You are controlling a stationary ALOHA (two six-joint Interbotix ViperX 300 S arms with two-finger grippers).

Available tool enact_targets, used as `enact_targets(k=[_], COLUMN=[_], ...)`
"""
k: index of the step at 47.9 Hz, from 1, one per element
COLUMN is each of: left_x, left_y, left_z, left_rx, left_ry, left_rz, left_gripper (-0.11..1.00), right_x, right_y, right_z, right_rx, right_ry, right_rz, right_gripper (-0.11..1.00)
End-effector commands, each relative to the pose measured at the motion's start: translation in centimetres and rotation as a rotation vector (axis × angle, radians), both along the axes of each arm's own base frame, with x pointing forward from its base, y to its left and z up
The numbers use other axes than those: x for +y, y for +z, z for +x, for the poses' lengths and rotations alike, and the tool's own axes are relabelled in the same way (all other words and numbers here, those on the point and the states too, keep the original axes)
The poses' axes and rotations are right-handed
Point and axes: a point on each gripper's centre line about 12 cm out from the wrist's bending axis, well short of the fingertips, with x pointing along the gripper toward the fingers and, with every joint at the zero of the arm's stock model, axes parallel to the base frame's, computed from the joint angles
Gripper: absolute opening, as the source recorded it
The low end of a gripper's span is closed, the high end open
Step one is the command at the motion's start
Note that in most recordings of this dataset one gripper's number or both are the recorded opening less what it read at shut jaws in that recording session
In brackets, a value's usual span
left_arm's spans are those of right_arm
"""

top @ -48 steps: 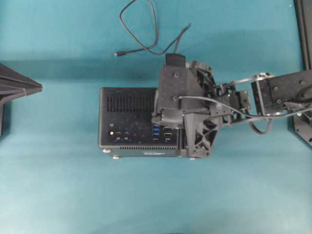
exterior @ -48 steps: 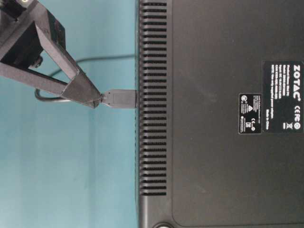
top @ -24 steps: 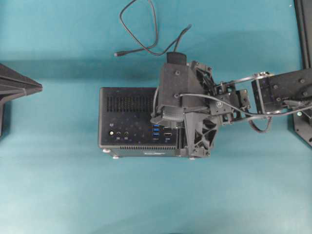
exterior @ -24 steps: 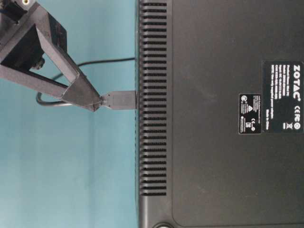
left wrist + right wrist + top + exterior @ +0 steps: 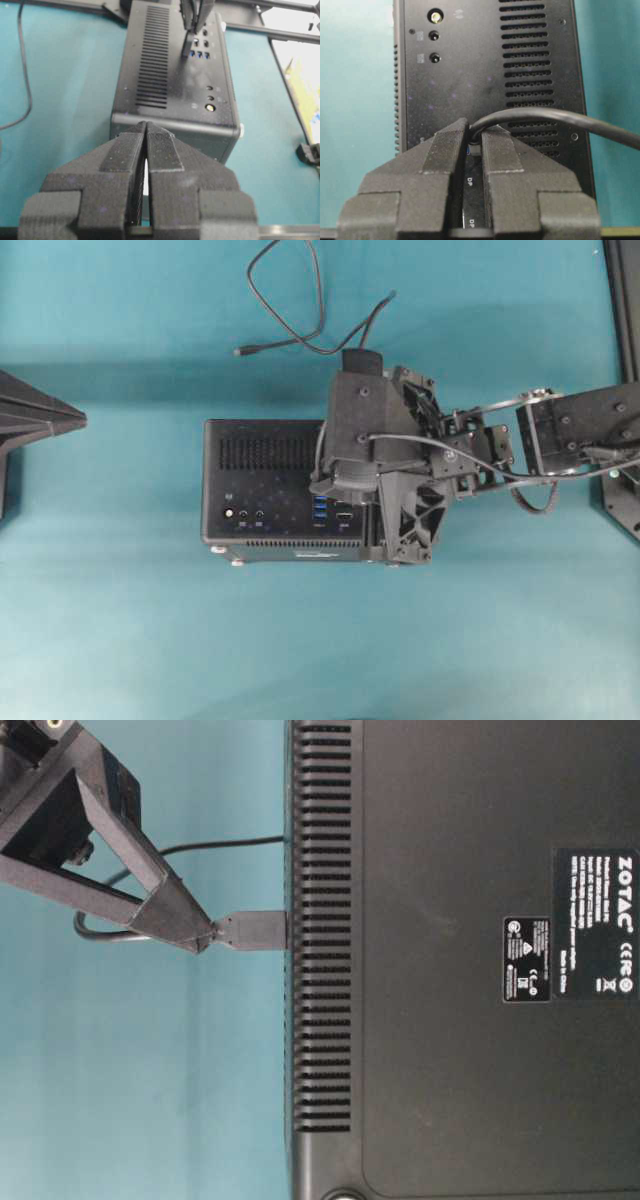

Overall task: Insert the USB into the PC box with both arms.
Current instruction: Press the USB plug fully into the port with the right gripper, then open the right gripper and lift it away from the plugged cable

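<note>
The black PC box lies on the teal table with its port face up; its underside fills the table-level view. My right gripper is shut on the rear end of the USB, whose front end meets the box's port face beside the blue ports. How deep the USB sits is hidden. The black cable bends out from between the right fingers. My left gripper is shut on nothing, pointing at the box's near end and apart from it.
The cable loops over the table behind the box and ends in a tiny plug. The right wrist covers the box's right part from above. A black frame stands at the far right.
The right gripper has shifted very slightly with the USB, and the cable loop behind it has moved a little. The plug's front end stays at the port face. The left arm has not moved.
</note>
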Motion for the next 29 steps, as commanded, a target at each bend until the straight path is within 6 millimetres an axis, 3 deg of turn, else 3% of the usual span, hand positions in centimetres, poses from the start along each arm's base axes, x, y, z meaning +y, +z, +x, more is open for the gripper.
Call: enact_targets(k=[1,9,24,29], left_x=[0.0,0.0,0.0,0.0], left_y=[1.3,1.2,1.4,1.5], left_z=[0.1,0.1,0.0,0.0], left_rx=[-0.037,-0.032,-0.038,-0.041], left_ry=[0.002,0.002,0.002,0.002], left_rz=[0.0,0.0,0.0,-0.002], left_gripper=[0.0,0.0,0.0,0.0], right_x=[0.4,0.0,-0.1,-0.2], right_y=[-0.5,0.1,1.4,1.9], right_z=[0.0,-0.2,-0.6,-0.8], right_rx=[0.02,0.008,-0.03,-0.042], right_ry=[-0.001,-0.006,-0.004,-0.003], right_rz=[0.01,0.007,0.003,-0.004], right_gripper=[0.08,0.16,0.49,0.5])
